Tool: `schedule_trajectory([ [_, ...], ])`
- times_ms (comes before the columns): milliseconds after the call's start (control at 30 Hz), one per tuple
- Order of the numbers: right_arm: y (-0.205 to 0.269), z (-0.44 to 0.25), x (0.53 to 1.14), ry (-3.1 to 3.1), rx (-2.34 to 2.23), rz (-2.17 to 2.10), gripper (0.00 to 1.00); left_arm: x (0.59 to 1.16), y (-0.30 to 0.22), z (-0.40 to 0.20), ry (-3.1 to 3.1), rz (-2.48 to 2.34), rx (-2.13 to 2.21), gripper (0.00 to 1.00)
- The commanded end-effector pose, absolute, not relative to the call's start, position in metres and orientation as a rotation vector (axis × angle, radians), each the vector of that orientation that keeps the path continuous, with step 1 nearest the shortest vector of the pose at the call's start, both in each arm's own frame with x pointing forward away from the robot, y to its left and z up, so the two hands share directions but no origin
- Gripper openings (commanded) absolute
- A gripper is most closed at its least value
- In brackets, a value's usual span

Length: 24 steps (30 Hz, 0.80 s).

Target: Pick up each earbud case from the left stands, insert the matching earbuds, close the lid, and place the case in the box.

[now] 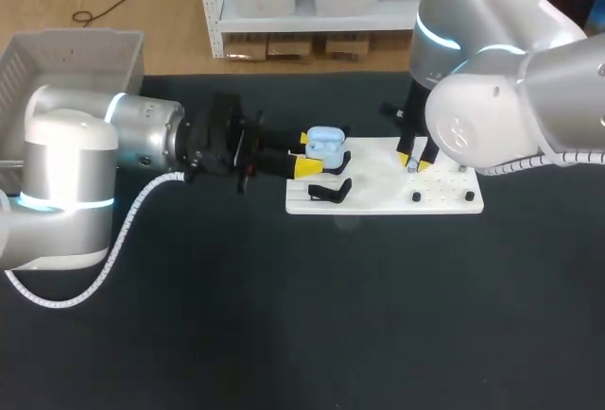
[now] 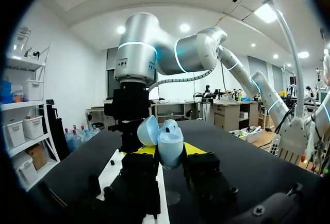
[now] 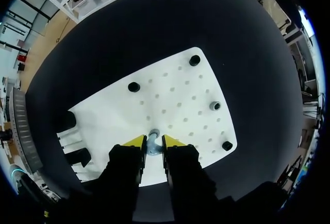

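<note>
One pale-blue earbud case (image 1: 324,141), lid hinged open, is gripped by the left claw (image 1: 306,153). One small earbud (image 3: 153,137) on the white board (image 3: 175,95) is pinched by the right claw (image 3: 153,142).

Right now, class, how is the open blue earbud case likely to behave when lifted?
The earbud case looks small and probably light. Its smooth, rounded shell may slip or twist in the left gripper. The open lid likely swings on its hinge if bumped.

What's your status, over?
Left gripper shut on open blue earbud case. Right gripper down over an earbud on the white board. Nothing in the way.
</note>
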State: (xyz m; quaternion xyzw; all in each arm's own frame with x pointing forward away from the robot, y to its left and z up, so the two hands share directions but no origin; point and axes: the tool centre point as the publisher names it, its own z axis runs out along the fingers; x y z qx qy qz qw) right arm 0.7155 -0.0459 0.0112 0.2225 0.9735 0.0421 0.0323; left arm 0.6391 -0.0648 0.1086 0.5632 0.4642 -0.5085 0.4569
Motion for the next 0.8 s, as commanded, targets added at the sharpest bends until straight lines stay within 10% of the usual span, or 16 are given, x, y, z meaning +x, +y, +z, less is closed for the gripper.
schedule_trajectory([
  [33,-0.045,0.016,0.714,2.995,0.683,0.132,0.0,0.64,-0.065,0.108,1.143,-1.255,1.39,0.0],
  [800,-0.04,0.109,0.688,3.034,0.622,0.324,0.0,0.64,-0.065,0.108,1.143,-1.255,1.39,0.0],
])
